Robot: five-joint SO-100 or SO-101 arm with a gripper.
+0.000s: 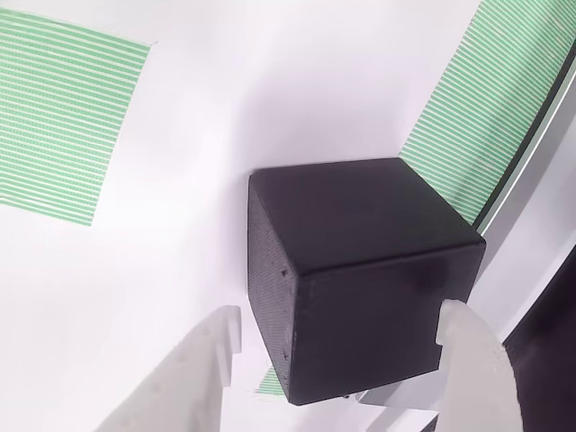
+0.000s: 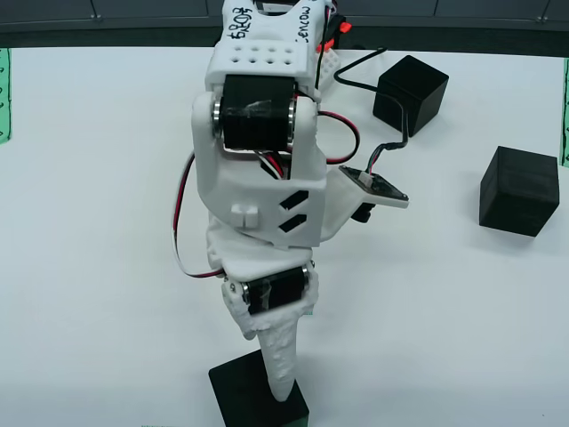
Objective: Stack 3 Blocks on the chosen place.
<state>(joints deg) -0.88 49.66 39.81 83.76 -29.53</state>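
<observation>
In the view that rides on the gripper, a matte black block (image 1: 360, 270) stands between my two white fingers. The gripper (image 1: 340, 331) is open around it: the left finger (image 1: 211, 360) shows a thin gap to the block's side, and the right finger (image 1: 468, 360) lies against its other edge. The block rests on the long green striped band (image 1: 486, 99). The chosen place (image 1: 63, 117), a square striped patch, lies bare at upper left. From the front view, the gripper (image 2: 280, 374) reaches down over this block (image 2: 253, 396) at the bottom edge. Two more blocks (image 2: 410, 93) (image 2: 519, 189) sit at right.
The white arm (image 2: 262, 178) with its cables takes up the middle of the front view. A dark strip (image 1: 549, 360) borders the white surface at lower right in the view that rides on the gripper. Green striped slivers (image 2: 4, 89) show at the side edges.
</observation>
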